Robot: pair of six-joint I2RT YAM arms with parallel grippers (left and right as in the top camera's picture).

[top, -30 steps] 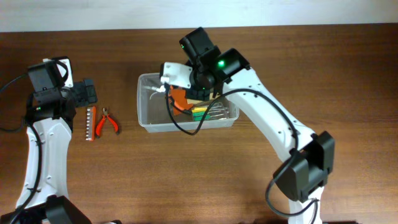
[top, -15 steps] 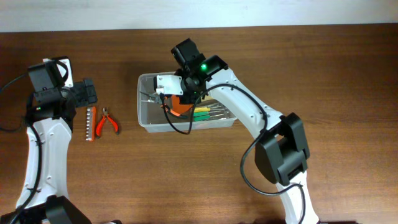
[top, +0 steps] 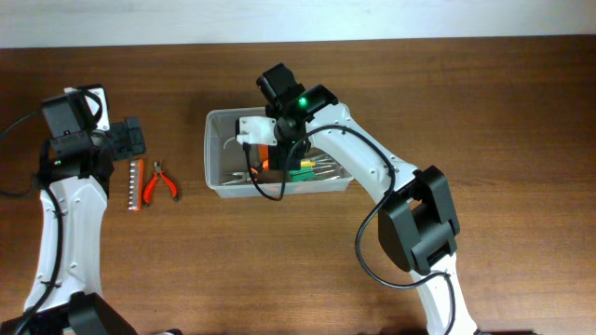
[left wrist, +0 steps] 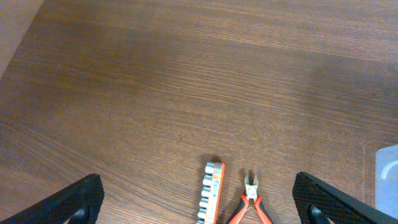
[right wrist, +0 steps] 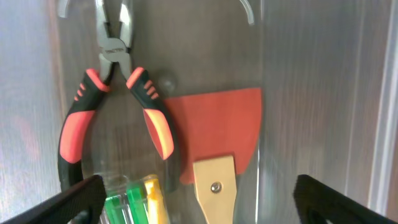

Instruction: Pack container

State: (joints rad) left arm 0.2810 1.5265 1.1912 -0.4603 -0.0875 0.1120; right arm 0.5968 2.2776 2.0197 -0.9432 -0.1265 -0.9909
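The container (top: 213, 149), a clear plastic tub, sits mid-table. My right gripper (top: 267, 154) hangs open over its middle, holding nothing. In the right wrist view, below the right gripper (right wrist: 208, 202), the tub holds pliers (right wrist: 112, 106) with orange-and-black handles, a red scraper (right wrist: 217, 127) with a wooden handle, and a case of green and yellow screwdrivers (right wrist: 140, 202). My left gripper (top: 130, 138) stands open at the far left, above a socket rail (top: 136, 184) and red-handled cutters (top: 163, 181). The left gripper (left wrist: 202, 200) is clear of both.
The socket rail (left wrist: 211, 193) and cutters (left wrist: 250, 202) lie side by side on the wooden table, left of the tub. A corner of the tub (left wrist: 388, 180) shows at the right edge of the left wrist view. The table's far edge runs along the top.
My right gripper moved left over the tub, then went from shut to open. The orange-handled pliers now lie loose on the tub floor. The left arm has not moved.
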